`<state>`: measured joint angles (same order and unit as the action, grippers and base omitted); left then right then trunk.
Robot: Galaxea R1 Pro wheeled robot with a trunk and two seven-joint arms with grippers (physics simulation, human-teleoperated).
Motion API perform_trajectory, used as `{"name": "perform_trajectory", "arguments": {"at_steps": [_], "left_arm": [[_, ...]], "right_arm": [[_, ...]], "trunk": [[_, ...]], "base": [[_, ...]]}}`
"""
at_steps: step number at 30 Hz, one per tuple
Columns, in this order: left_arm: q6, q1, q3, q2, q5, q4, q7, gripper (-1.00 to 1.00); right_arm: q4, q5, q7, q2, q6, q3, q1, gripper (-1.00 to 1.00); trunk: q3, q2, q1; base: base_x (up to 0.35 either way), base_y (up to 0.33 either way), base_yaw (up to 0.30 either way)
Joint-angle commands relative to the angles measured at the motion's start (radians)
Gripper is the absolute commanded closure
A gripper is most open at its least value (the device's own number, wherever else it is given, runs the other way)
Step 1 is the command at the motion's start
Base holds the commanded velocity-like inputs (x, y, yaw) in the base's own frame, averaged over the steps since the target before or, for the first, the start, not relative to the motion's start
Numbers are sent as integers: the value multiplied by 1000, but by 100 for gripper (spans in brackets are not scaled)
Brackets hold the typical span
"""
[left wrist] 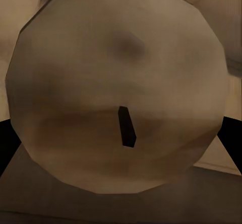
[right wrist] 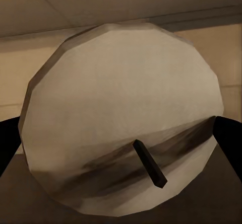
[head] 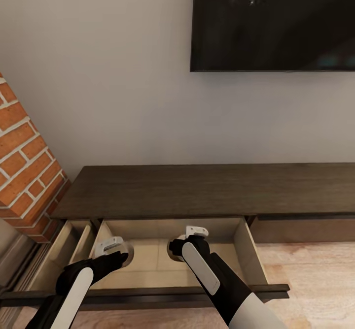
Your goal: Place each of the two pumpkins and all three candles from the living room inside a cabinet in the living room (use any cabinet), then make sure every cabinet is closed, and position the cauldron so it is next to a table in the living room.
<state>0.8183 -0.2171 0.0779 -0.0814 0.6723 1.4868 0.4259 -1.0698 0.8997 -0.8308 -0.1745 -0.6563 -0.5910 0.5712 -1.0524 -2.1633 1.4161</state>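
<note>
both my arms reach into the open drawer of the cabinet. my left hand grips a candle, my right hand grips another candle, each low over the pale drawer floor. so i judge two candles are about to be dropped in; a third candle, the pumpkins, closing the drawer and the cauldron remain.

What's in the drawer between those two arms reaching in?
In the head view, only bare pale beige drawer floor lies between the left gripper with its cream-white stubby candle and the right gripper holding another.
</note>
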Motion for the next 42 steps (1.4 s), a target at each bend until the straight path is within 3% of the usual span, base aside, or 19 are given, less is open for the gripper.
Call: {"name": "perform_trajectory", "arguments": {"at_steps": [1, 31, 42], "left_arm": [[1, -1, 2, 0, 10, 1, 10, 100], [-1, -1, 5, 2, 10, 1, 5, 100], [-2, -1, 16, 2, 10, 1, 7, 100]], "right_arm": [[-1, 7, -8, 0, -1, -1, 1, 100], [-1, 8, -8, 0, 1, -1, 1, 100], [-1, 8, -8, 0, 1, -1, 1, 100]], "trunk": [[-4, -8, 4], [-98, -218, 119], [-98, -218, 119]], "base": [[0, 0, 0], [0, 0, 0], [81, 8, 0]]}}
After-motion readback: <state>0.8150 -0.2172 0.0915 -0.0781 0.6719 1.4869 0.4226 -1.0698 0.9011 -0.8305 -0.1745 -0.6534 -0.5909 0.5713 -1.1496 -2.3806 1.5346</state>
